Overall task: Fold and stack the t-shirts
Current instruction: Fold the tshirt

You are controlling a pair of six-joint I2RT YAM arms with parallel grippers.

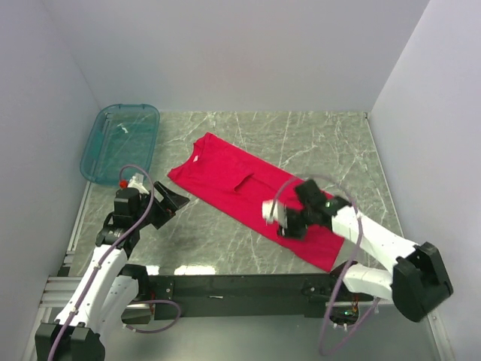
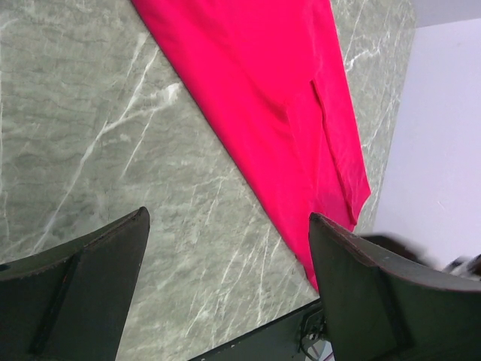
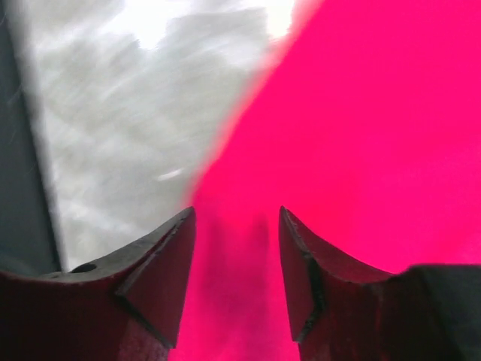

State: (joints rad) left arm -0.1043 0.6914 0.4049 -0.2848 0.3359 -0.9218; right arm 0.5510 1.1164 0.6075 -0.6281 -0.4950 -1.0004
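One crimson-red t-shirt [image 1: 248, 192] lies on the marble table as a long narrow strip, folded lengthwise, running from the back left to the front right, with a small crease near its middle. It also shows in the left wrist view [image 2: 278, 98] and fills the right wrist view [image 3: 361, 128]. My right gripper [image 1: 289, 226] is open, low over the strip's near end by its left edge, with cloth beneath the jaws [image 3: 234, 248]. My left gripper [image 1: 174, 203] is open and empty, above bare table left of the shirt [image 2: 225, 256].
A translucent teal plastic tub [image 1: 120, 143] stands at the back left corner. The black front rail [image 1: 225, 286] runs along the table's near edge. Grey walls close in on three sides.
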